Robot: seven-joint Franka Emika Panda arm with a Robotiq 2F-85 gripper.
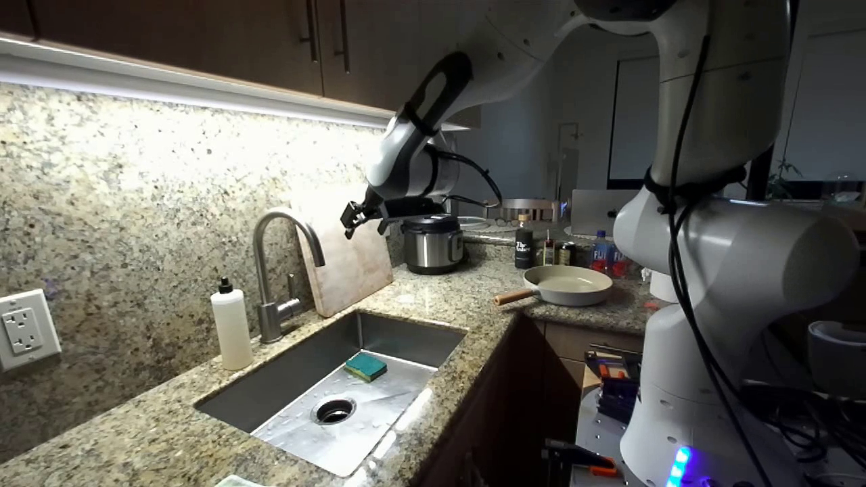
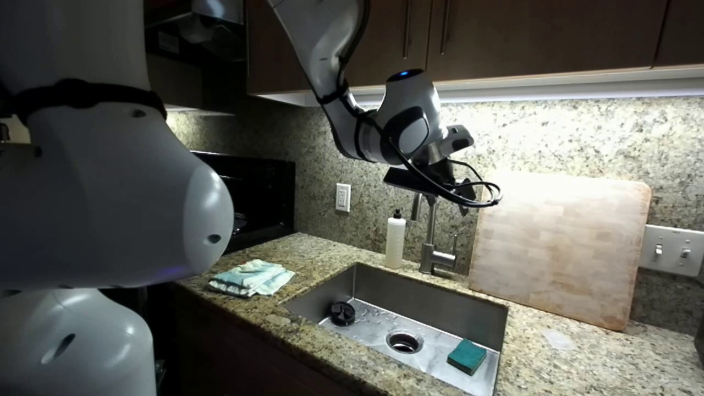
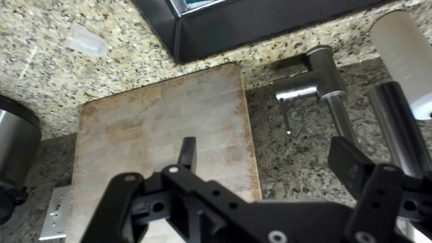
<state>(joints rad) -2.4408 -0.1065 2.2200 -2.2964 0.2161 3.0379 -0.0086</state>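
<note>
My gripper [image 3: 265, 146] is open and empty, its two black fingers wide apart in the wrist view. In an exterior view the gripper [image 1: 365, 224] hangs above the counter, near the faucet and a wooden cutting board [image 1: 348, 264]. The board [image 3: 162, 111] leans on the backsplash behind the left finger. The steel faucet [image 3: 325, 79] stands beyond the right finger, beside a white soap bottle [image 3: 400, 54]. A green sponge [image 1: 366, 366] lies in the steel sink [image 1: 406, 335]. In an exterior view cables partly hide the gripper [image 2: 466, 201].
A pressure cooker [image 1: 433, 247] and a pan [image 1: 567, 285] with a wooden handle stand on the counter. Several bottles stand behind the pan. A folded cloth [image 2: 253, 278] lies beside the sink. A black stopper [image 2: 342, 313] is inside it. Upper cabinets [image 2: 528, 38] overhang the counter.
</note>
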